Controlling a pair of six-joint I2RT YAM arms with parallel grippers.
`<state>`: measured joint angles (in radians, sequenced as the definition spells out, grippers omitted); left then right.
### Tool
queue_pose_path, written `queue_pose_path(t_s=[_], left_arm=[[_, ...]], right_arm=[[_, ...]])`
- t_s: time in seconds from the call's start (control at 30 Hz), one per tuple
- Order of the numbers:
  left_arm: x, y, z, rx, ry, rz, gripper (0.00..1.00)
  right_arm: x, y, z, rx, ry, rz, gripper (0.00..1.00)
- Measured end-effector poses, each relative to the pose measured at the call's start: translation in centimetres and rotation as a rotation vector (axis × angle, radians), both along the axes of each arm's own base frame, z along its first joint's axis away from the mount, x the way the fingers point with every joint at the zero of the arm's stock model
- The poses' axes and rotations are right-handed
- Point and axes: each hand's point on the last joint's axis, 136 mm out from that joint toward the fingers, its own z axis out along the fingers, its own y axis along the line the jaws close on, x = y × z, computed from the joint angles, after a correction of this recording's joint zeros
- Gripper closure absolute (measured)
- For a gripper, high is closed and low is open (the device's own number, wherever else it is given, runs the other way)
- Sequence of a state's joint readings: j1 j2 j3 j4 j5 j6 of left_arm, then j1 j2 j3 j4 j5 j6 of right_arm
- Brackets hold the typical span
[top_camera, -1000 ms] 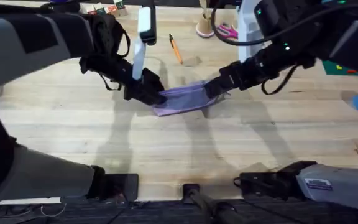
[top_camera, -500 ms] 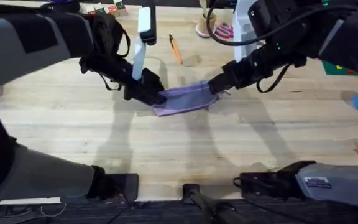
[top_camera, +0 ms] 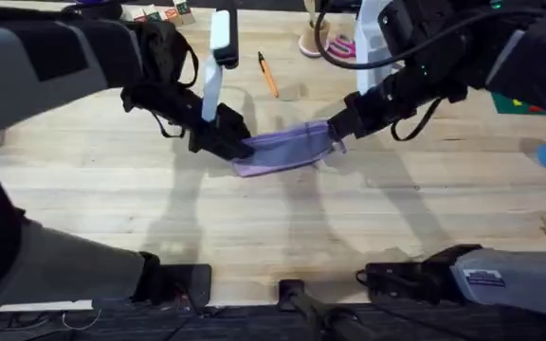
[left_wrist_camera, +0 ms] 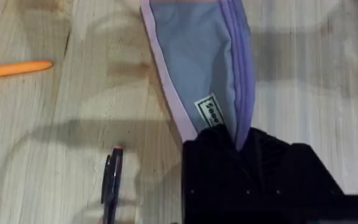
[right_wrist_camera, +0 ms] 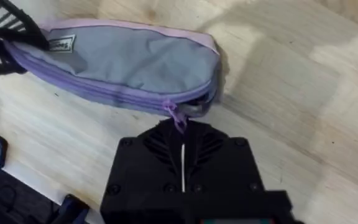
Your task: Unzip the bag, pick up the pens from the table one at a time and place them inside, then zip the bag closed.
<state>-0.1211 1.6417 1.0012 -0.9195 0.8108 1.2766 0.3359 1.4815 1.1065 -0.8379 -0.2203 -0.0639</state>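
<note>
The lavender bag (top_camera: 287, 150) lies across the middle of the table (top_camera: 273, 227). My left gripper (top_camera: 240, 147) is shut on the bag's left end; the left wrist view has the bag (left_wrist_camera: 197, 68) running away from that gripper (left_wrist_camera: 238, 140). My right gripper (top_camera: 336, 131) is at the bag's right end, shut on the purple zipper pull (right_wrist_camera: 178, 116). There the bag (right_wrist_camera: 123, 65) lies on its side with the greyish panel up. The orange pen (top_camera: 268, 76) lies behind the bag. Both the orange pen (left_wrist_camera: 14, 68) and the black pen (left_wrist_camera: 112, 185) lie beside the bag on the wood.
A cup (top_camera: 311, 40) with pink-handled scissors (top_camera: 347, 45) stands at the back, right of the orange pen. Small coloured blocks (top_camera: 159, 14) sit at the back left. A green mat (top_camera: 519, 102) lies at the right edge. The front half of the table is bare wood.
My right gripper has closed on the zipper pull at the bag's right end. The left gripper has kept its hold in place.
</note>
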Motion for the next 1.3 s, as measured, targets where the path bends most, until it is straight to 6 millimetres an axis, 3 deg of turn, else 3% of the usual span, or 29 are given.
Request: queue_pose_path(t_s=[0.37,0.7,1.3], left_arm=[[0.0,0.0,0.0,0.0,0.0,0.0,0.958],[0.1,-0.1,0.1,-0.01,-0.003,0.0,0.959],[0.0,-0.1,0.1,-0.009,-0.003,-0.001,0.958]], right_arm=[[0.0,0.0,0.2,0.0,-0.001,0.0,0.97],[0.3,0.3,5.0,0.054,-0.148,0.005,0.971],[-1.3,2.8,5.1,0.057,-0.14,0.088,0.969]])
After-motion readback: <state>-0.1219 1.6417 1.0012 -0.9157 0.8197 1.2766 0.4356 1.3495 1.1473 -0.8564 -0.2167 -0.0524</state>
